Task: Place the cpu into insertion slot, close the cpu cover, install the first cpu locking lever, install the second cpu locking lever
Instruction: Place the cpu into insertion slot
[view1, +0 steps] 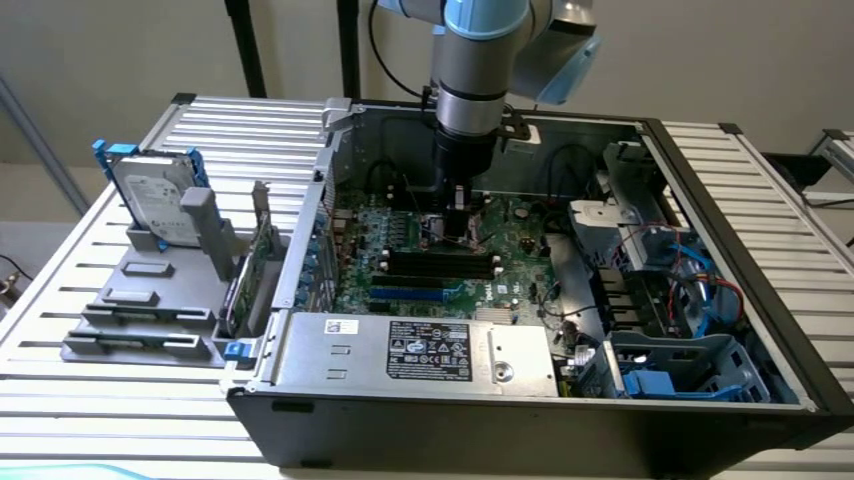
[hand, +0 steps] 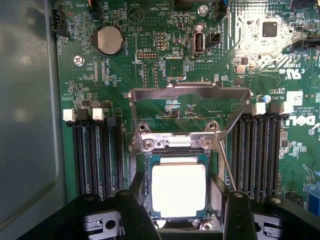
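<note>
Black fingers (hand: 136, 212) of the gripper (hand: 186, 220) stand apart with the cpu (hand: 179, 190) lying between them in the insertion slot (hand: 175, 149), but the cpu cover (hand: 190, 91) just past them is not shut yet.

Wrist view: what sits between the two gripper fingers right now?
In the wrist view, the cpu, lying flat in the insertion slot, sits between the gripper fingers, which stand apart on either side. The cpu cover is open beyond it.

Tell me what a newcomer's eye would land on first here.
The robot arm reaches down into the open computer case, its gripper low over the green board. Between the open fingers, the bright square chip lies in its socket, the metal cover flipped up beyond it.
</note>
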